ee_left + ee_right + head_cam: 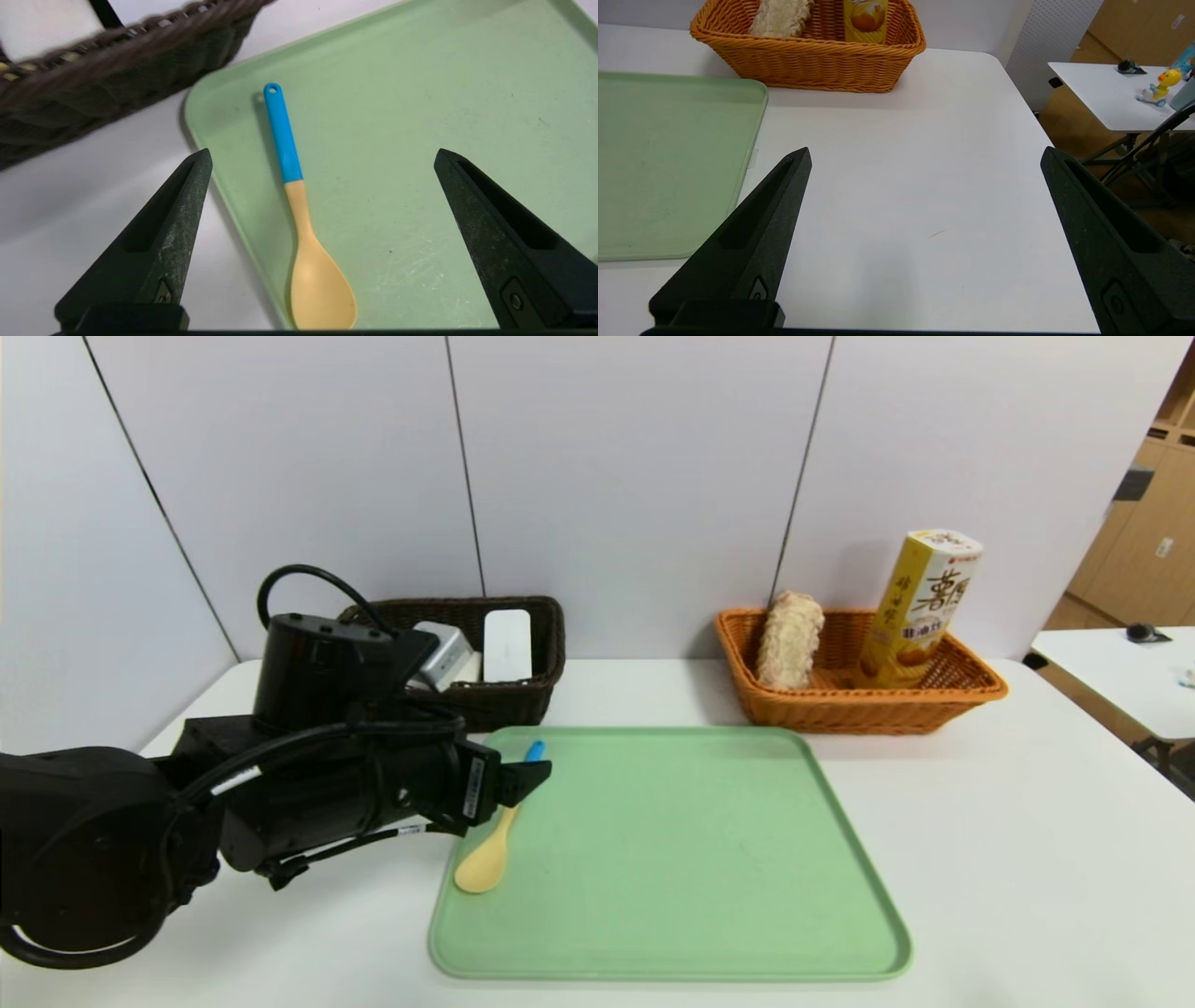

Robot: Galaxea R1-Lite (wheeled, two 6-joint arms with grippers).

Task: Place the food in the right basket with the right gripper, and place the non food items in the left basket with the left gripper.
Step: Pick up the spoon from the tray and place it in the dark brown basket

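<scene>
A yellow spoon with a blue handle (490, 859) (303, 224) lies along the left edge of the green tray (700, 859) (420, 93) (668, 154). My left gripper (532, 779) (323, 154) hovers just over it, open, with the spoon between its spread fingers and untouched. Behind it, the dark brown left basket (523, 700) (93, 93) holds a flat white box (507, 644) and a small whitish bar (443, 653). The orange right basket (840, 709) (808, 65) holds the bread loaf (789, 639) (780, 16) and the yellow carton (924, 607) (865, 18). My right gripper (925, 150) is open over bare table right of the tray, outside the head view.
The white table's right edge (1064, 186) drops off to the floor. Beyond it stands a second white table (1111, 672) (1101, 93) with a toy duck (1160, 84). A panelled wall (607, 476) runs close behind both baskets.
</scene>
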